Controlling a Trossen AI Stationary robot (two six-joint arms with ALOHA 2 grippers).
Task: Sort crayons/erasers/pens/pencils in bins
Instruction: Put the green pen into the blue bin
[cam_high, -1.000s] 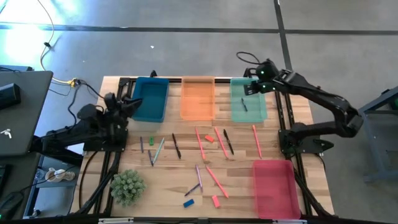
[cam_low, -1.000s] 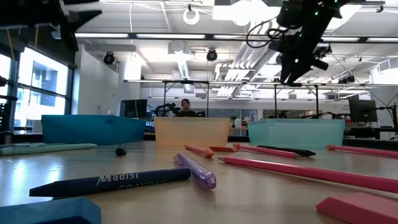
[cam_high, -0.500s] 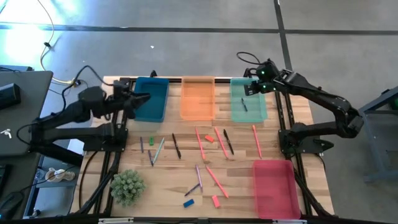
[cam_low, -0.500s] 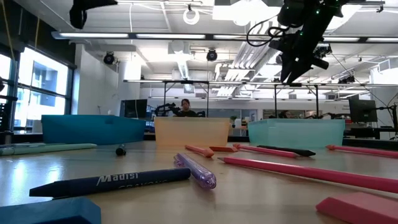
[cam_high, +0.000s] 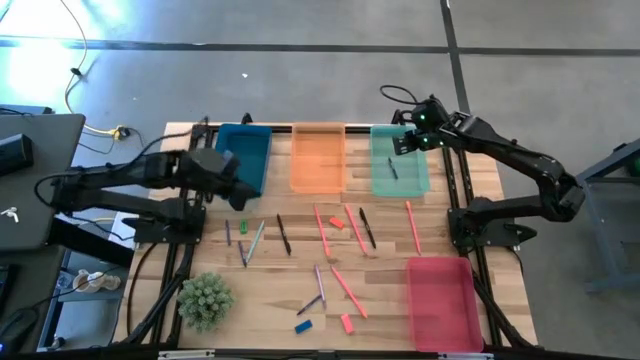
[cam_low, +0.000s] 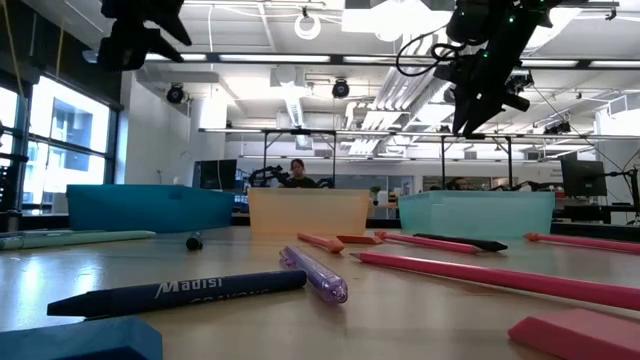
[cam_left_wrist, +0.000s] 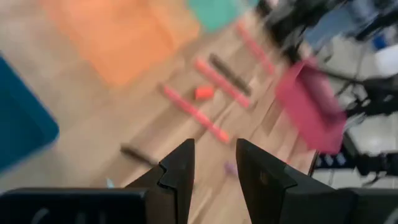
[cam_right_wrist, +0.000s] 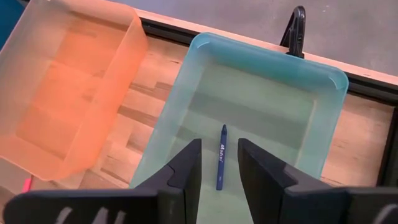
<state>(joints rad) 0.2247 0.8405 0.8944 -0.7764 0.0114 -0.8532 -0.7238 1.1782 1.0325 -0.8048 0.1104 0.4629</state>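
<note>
The right end effector (cam_high: 401, 143) hovers, released and empty, above the teal bin (cam_high: 399, 160), which holds a blue crayon (cam_right_wrist: 220, 156). The left end effector (cam_high: 232, 178), also released, has swung from over the blue bin (cam_high: 243, 158) toward the table's (cam_high: 390, 290) scattered sticks and erasers (cam_high: 345, 323).

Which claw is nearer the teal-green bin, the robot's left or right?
Right. The right claw hangs over the teal-green bin, above the crayon lying in it. The left claw is across the table by the blue bin.
</note>
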